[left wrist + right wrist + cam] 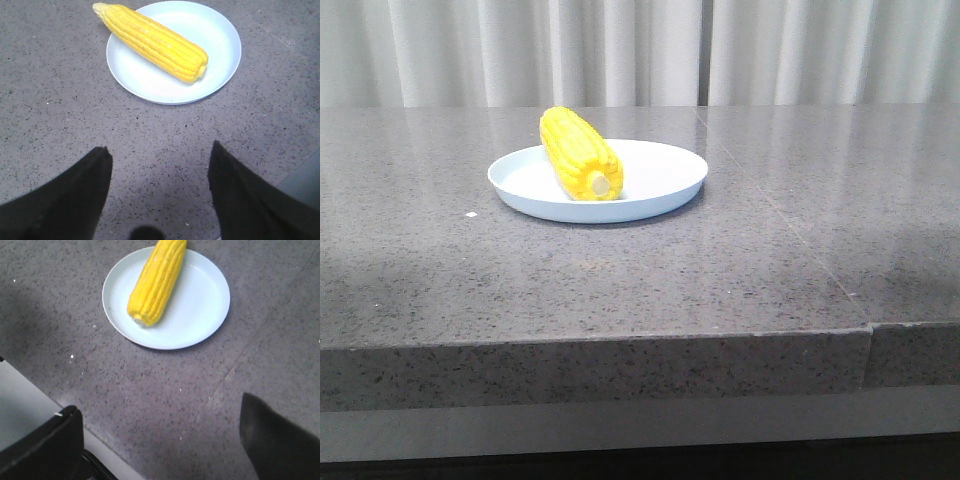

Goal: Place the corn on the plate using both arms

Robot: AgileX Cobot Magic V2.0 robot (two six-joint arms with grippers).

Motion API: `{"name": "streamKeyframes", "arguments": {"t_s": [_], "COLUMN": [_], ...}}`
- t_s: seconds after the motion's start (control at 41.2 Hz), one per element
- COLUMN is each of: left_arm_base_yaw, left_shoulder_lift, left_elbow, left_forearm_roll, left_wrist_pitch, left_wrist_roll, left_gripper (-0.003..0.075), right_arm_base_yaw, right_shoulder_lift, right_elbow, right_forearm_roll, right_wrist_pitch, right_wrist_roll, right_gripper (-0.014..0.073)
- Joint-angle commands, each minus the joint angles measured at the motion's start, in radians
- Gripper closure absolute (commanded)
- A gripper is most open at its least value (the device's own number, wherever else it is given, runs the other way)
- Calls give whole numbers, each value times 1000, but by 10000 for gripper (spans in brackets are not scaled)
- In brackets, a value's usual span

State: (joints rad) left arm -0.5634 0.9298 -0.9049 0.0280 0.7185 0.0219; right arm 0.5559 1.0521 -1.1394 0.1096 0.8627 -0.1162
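Note:
The yellow corn [580, 154] lies on the pale blue-white plate [660, 172] on the grey stone table, its pale stem end toward the front and its tip over the plate's far left rim. It also shows in the left wrist view [155, 42] on the plate [215, 45], and in the right wrist view [157, 280] on the plate [200, 305]. My left gripper [160, 152] is open and empty, well short of the plate. My right gripper [160, 410] is open and empty near the table's front edge. Neither arm shows in the front view.
The grey speckled table [770, 250] has a seam running back along its right part and a front edge [45, 405] close under my right gripper. White curtains [620, 50] hang behind the table.

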Motion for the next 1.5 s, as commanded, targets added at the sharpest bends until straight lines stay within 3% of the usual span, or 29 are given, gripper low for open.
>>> {"name": "streamKeyframes", "arguments": {"t_s": [0.0,0.364,0.703,0.776,1.018,1.188,1.285,1.333,1.479], "left_arm_base_yaw": [-9,-9,-9,-9,-9,-9,-9,-9,-9], "left_shoulder_lift": [-8,-8,-8,-8,-8,-8,-8,-8,-8], "left_elbow": [-28,-28,-28,-28,-28,-28,-28,-28,-28], "left_forearm_roll": [2,2,2,2,2,2,2,2,2], "left_wrist_pitch": [-71,-71,-71,-71,-71,-71,-71,-71,-71], "left_wrist_roll": [-10,-10,-10,-10,-10,-10,-10,-10,-10], "left_gripper": [300,300,300,300,300,304,391,474,694], "right_arm_base_yaw": [-4,-4,-4,-4,-4,-4,-4,-4,-4], "right_shoulder_lift": [-101,-330,-382,-382,-382,-382,-382,-382,-382], "right_elbow": [40,226,248,248,248,248,248,248,248], "right_forearm_roll": [-6,-6,-25,-44,-69,-69,-69,-69,-69], "right_wrist_pitch": [-37,-31,-34,-35,-36,-34,-34,-34,-35], "right_wrist_roll": [-10,-10,2,32,71,70,70,70,70], "right_gripper": [-61,-61,-46,4,333,514,619,663,662]}}
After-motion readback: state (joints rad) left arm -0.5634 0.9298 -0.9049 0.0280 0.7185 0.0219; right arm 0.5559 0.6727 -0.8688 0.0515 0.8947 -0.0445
